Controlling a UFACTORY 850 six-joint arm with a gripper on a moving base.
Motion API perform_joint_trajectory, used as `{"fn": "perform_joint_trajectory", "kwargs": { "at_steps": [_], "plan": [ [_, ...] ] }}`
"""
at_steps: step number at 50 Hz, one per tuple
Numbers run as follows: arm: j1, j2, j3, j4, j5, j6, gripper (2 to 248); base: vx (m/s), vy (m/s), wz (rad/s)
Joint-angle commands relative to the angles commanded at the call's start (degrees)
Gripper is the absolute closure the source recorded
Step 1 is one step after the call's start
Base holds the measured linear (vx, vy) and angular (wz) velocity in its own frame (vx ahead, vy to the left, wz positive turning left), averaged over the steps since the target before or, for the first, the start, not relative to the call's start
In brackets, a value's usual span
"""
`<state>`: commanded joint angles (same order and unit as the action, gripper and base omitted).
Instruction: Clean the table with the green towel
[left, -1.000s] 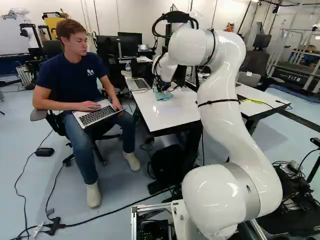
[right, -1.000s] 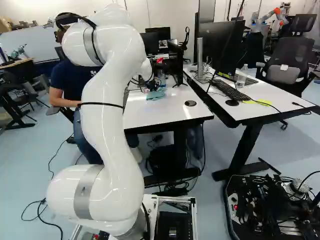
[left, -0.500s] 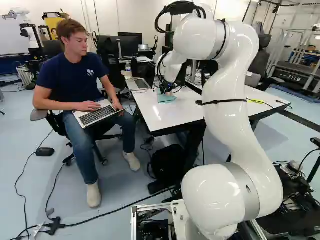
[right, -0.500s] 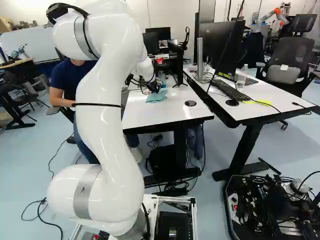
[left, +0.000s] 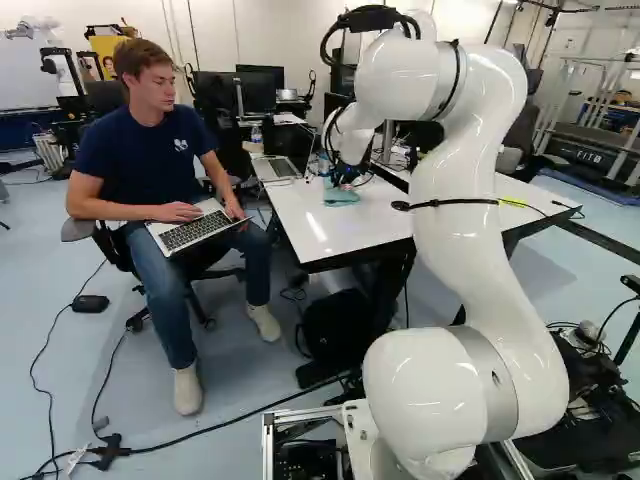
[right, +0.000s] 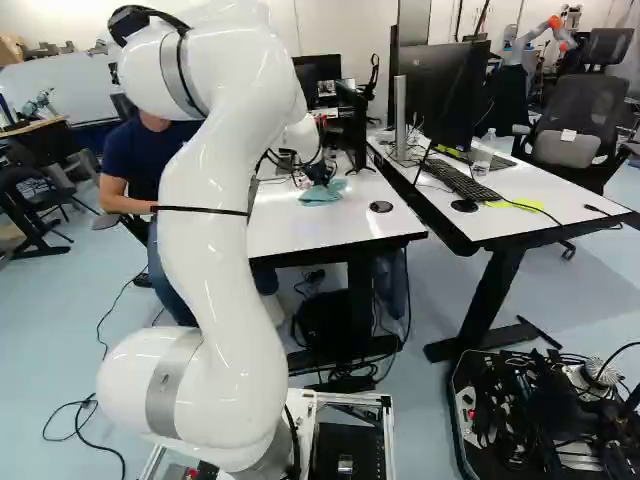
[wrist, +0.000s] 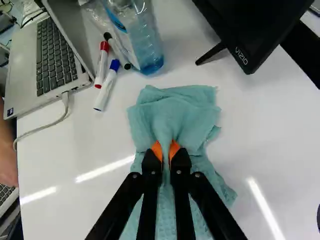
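Note:
The gripper (right: 318, 178) is low over the far part of the white table (left: 330, 235), behind the arm. In the wrist view the gripper (wrist: 166, 152) is shut on the teal-green towel (wrist: 175, 112), a fold of it pinched between the orange pads. The cloth spreads flat on the tabletop ahead of and beneath the fingers. In the right base view the towel (right: 322, 194) shows beside the fingertips.
By the towel lie a red marker (wrist: 102, 64) and a blue marker (wrist: 107, 85), near a plastic bottle (wrist: 137, 37), an open laptop (wrist: 55, 55) and a black monitor (wrist: 255, 25). A person with a laptop (left: 197, 231) sits beside the table. Another robot (right: 535, 36) stands far back.
The arm has shifted to the right in the left base view, and the towel has slid over the table with the gripper. The base has not moved.

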<state>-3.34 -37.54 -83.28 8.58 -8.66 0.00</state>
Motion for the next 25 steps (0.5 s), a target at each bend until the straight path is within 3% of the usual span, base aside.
{"fn": "perform_joint_trajectory", "kwargs": {
  "at_steps": [25],
  "plan": [
    [0.46,-5.95,-8.48,0.00,0.00,0.00,214,0.000,0.000,0.000]
  ]
}}
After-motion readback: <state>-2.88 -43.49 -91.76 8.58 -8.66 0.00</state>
